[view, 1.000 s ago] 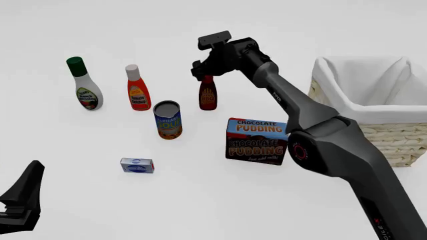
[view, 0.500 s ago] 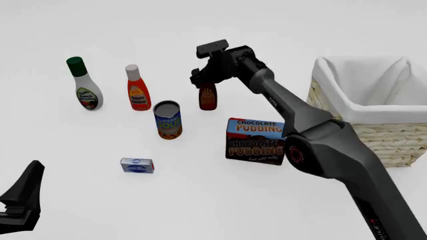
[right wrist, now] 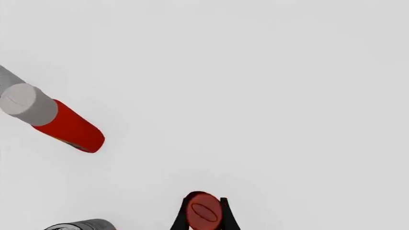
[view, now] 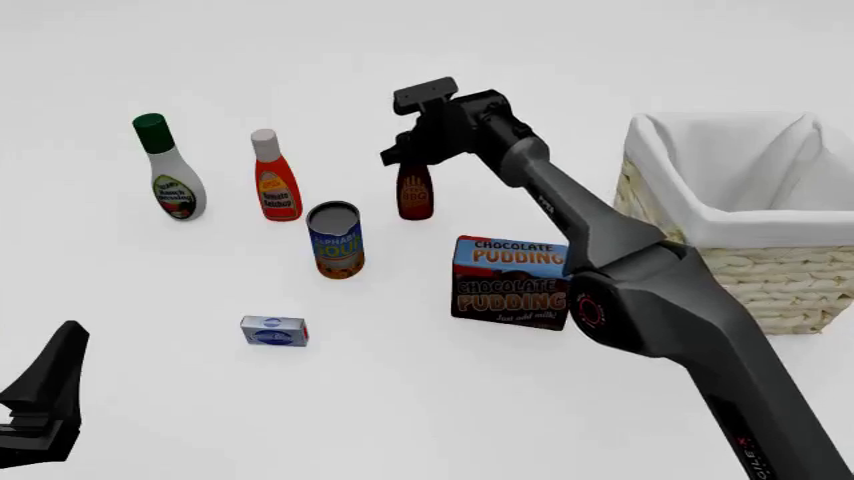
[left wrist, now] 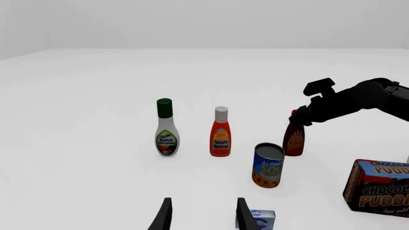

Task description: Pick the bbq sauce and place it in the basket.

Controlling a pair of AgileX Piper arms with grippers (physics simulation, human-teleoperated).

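On the white table (view: 400,400), the right gripper (view: 411,153) clamps the bbq sauce (view: 415,193) at its cap; the left gripper (left wrist: 201,215) hangs open, basket (view: 747,250) well apart.

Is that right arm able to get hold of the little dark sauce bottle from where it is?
Probably yes: the right hand is already down over the bottle, its red cap sitting between the fingers, nothing blocking.

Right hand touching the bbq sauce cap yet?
Touching. The right wrist view shows the right hand with fingers pressed against both sides of the bbq sauce cap.
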